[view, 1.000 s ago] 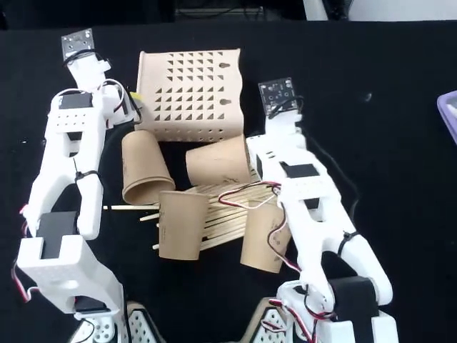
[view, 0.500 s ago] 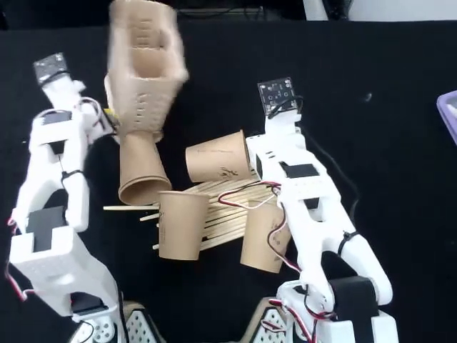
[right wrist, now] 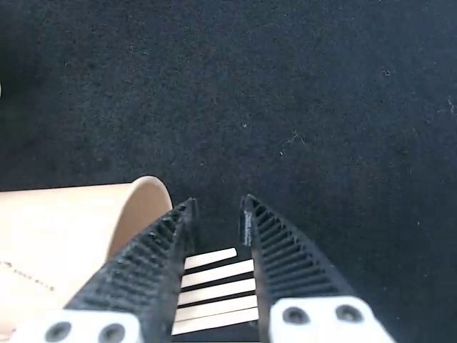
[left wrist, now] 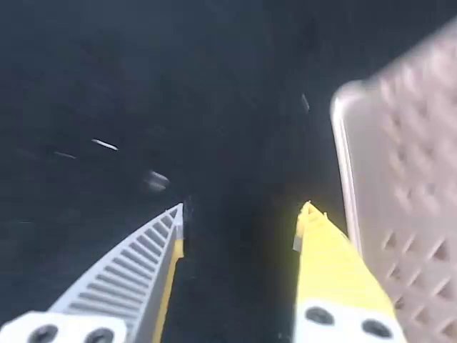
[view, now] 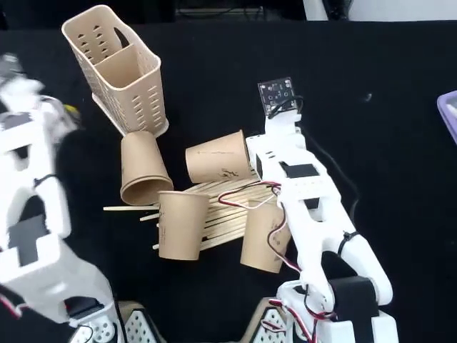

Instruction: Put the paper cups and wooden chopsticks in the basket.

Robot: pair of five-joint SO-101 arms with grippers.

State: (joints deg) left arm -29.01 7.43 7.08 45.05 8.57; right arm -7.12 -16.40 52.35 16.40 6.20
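Left pincer (left wrist: 243, 207) agape beside beige perforated plastic basket (left wrist: 400, 186) — right pincer (right wrist: 218, 202) slightly parted, empty, above pale wooden chopsticks (right wrist: 214, 293).

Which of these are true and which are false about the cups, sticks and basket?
1. The paper cups are all in the basket. False: four cups are on the black table, outside it.
2. The wooden chopsticks lie on the table among the cups. True.
3. The left gripper holds a cup. False: it is open and empty, next to the basket.
4. The basket has a divider inside. True.
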